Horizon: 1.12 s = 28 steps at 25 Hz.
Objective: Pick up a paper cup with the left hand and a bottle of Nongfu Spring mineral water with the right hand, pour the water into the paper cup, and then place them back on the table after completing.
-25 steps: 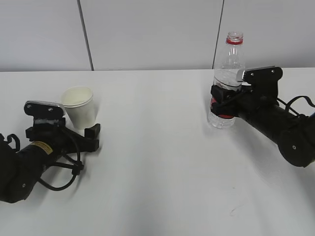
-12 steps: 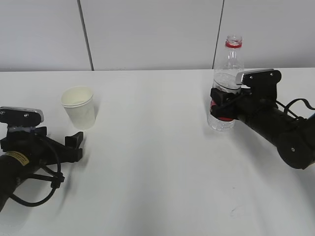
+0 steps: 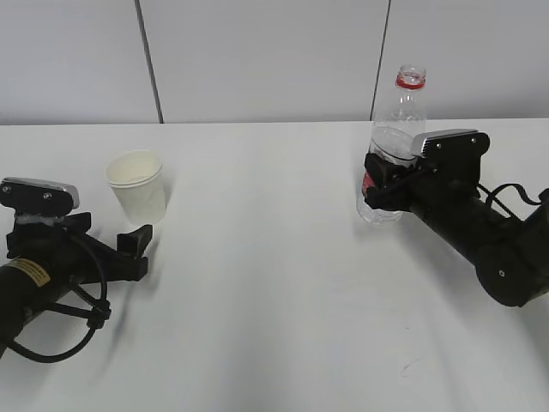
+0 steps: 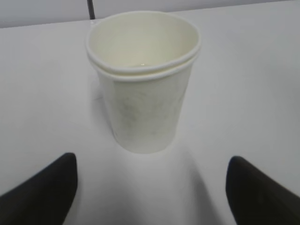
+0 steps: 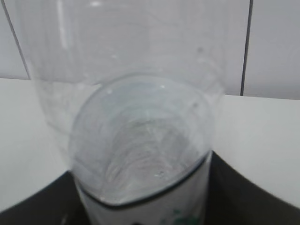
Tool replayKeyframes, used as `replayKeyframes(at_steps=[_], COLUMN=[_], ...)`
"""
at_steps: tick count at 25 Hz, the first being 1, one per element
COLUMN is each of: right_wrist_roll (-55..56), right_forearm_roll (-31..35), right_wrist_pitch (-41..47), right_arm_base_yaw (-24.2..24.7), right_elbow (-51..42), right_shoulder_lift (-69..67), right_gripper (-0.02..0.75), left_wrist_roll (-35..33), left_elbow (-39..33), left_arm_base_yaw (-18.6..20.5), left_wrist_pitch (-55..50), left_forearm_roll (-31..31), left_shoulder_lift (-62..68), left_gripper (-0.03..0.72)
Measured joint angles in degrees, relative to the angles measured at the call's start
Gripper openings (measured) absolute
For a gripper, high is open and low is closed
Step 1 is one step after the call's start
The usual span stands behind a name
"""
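1. Upright on the table (image 3: 274, 283), left side: cup (image 3: 138, 186), open mouth up, rim looking doubled in the left wrist view, like two nested together.
2. Just short of the cup, low over the table: left gripper (image 3: 133, 249), fingers (image 4: 44, 190) spread wide apart, nothing between them. Clear white table showing between both fingertips and the cup base.
3. Cup (image 4: 143, 79) centred ahead of the gap in the wrist view, not touched.
4. Over on the right: bottle (image 3: 390, 146), clear plastic, red ring at the neck, no cap on, leaning slightly to the right of upright.
5. Clamped around the bottle's lower half, at the label band: right gripper (image 3: 383, 184), black jaws pressed on either side.
6. Bottle base at or just off the table; can't tell which from the exterior view.
7. Right wrist view filled by the bottle (image 5: 140, 140), water level showing as a tilted oval inside, black gripper parts hugging both lower corners.
8. Cup and bottle well apart, bare tabletop between.
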<state>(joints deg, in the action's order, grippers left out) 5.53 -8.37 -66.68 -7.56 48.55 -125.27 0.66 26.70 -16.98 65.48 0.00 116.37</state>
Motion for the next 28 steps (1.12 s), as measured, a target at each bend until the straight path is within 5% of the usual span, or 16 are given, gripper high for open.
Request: replayKeyframes(at_steps=[9,14,17,28], right_wrist_roll=[0.0,0.0,0.0,0.0], right_forearm_roll=[0.07,0.93,2.43,2.95], right_wrist_pitch=[-0.61,-0.87,0.03,0.57], right_arm_base_yaw=[0.0,0.0,0.0,0.0], right_elbow=[0.13,-0.7,-2.04,-3.7], right_shoulder_lift=[-0.14,-0.14,-0.14,0.86], right_gripper=[0.385,0.594,0.656,0.65], left_wrist_roll=[0.0,0.0,0.0,0.0], left_elbow=[0.0,0.0,0.0,0.0], left_arm_base_yaw=[0.0,0.0,0.0,0.0], left_wrist_pitch=[0.0,0.0,0.0,0.0], left_forearm_roll=[1.45,1.62,2.11,3.36], left_shoulder_lift=[0.0,0.0,0.0,0.0], left_gripper=[0.589,0.588,0.587,0.587])
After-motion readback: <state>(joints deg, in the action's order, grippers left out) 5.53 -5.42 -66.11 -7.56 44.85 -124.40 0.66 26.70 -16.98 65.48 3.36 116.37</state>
